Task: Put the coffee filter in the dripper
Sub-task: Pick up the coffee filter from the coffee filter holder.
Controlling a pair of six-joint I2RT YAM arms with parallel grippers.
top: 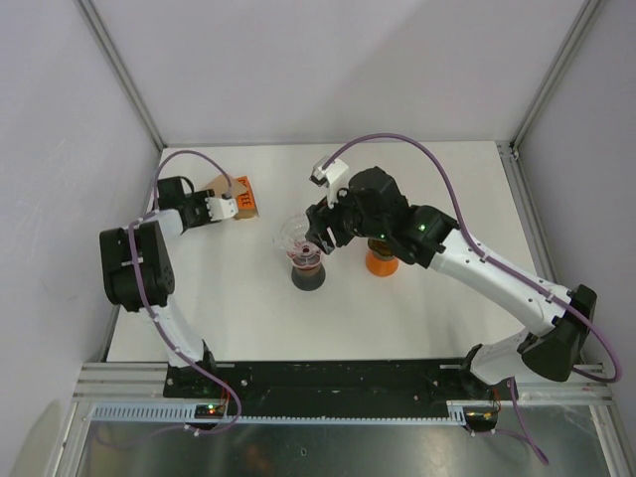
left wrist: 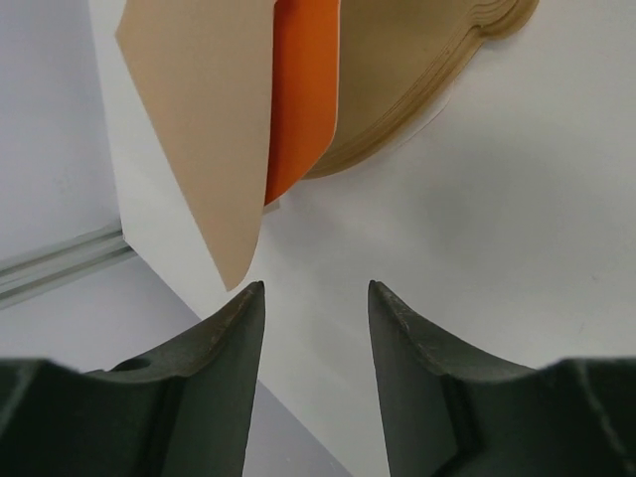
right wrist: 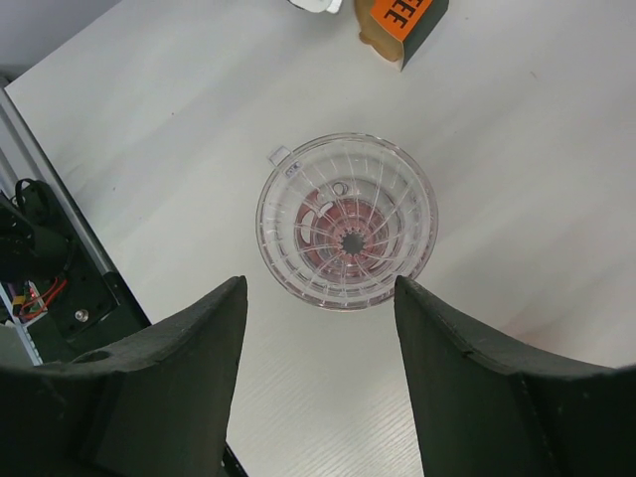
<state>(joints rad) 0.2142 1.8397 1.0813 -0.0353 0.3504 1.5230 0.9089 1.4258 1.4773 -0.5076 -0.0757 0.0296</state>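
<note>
Dripper (right wrist: 346,221) below right claw (right wrist: 320,288), orange box (right wrist: 402,20) apart

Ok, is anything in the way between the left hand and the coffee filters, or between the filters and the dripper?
Nothing lies between the left hand and the coffee filters, and only bare table separates filters and dripper. But the right hand hangs right over the dripper's mouth.

1. White table (top: 427,318) spreads beneath left pincer (top: 231,206) and right pincer (top: 316,241), evenly lit.
2. Pale grey back wall (top: 338,60) rises beyond both pincers.
3. Aluminium post (top: 120,75) climbs beyond the left pincer, its twin (top: 558,70) beyond the right.
4. Aluminium rail (top: 119,378) runs behind them, at the near edge.
</note>
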